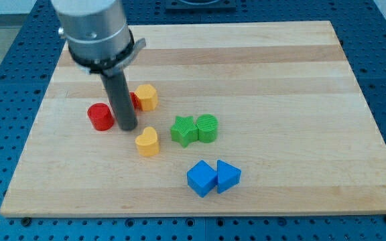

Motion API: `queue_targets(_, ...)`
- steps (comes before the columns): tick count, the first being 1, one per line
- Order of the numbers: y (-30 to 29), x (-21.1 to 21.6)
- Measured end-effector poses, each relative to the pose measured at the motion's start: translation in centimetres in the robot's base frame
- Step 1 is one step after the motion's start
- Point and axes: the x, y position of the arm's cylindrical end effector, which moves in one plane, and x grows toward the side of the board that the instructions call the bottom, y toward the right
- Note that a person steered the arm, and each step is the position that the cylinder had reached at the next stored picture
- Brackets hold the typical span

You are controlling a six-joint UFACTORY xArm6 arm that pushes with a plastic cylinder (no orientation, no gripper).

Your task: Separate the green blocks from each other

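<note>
While the green star-shaped block (184, 130) and green round block (207, 128) sit touching mid-board, you're only approaching: my tip (127, 128), a bare rod with no claw, stands left of them, beside the yellow heart-shaped block (147, 141). Next, wedge between the greens.

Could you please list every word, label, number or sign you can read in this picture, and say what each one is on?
There is none to read. The wooden board, the green star block, the green round block, the two blue blocks, the two yellow blocks, the red round block and my tip all bear no writing.
</note>
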Motion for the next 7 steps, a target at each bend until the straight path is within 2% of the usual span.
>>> queue_targets(2,0.0,3.8)
queue_targets(4,-7.0,5.0)
queue_targets(5,-10.6,1.8)
queue_targets(7,-9.8,-2.0)
